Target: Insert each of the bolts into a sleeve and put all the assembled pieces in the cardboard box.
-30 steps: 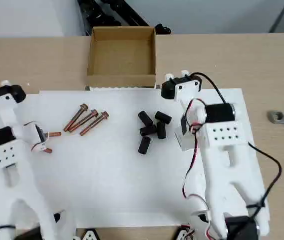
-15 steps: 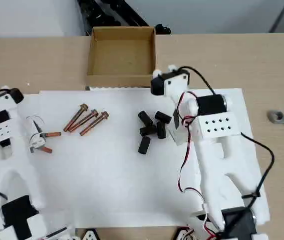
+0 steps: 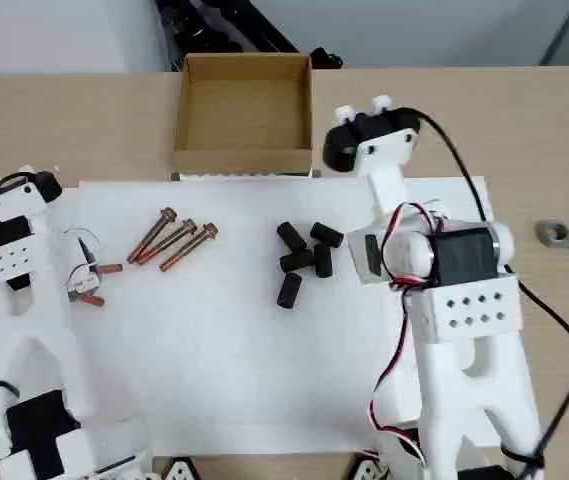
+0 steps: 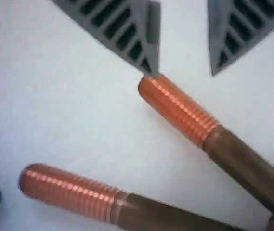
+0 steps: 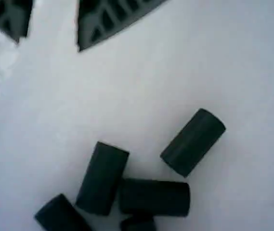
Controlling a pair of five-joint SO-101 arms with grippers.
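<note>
Nothing assembled yet: cardboard box (image 3: pixel 244 160) empty; bolts (image 3: pixel 167 241) and sleeves (image 3: pixel 297 262) loose on the surface (image 3: pixel 214 380). Left claw (image 4: pixel 182 72) parted by a bolt's thread; right claw (image 5: pixel 47 43) parted, empty.

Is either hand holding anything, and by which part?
Nothing is held. The left hand is open, one fingertip at a bolt tip; the right hand is open, clear of the sleeves.

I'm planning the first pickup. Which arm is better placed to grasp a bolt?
Left: the left hand, open, is right at the threaded end of a bolt; the right hand hovers by the sleeves.
</note>
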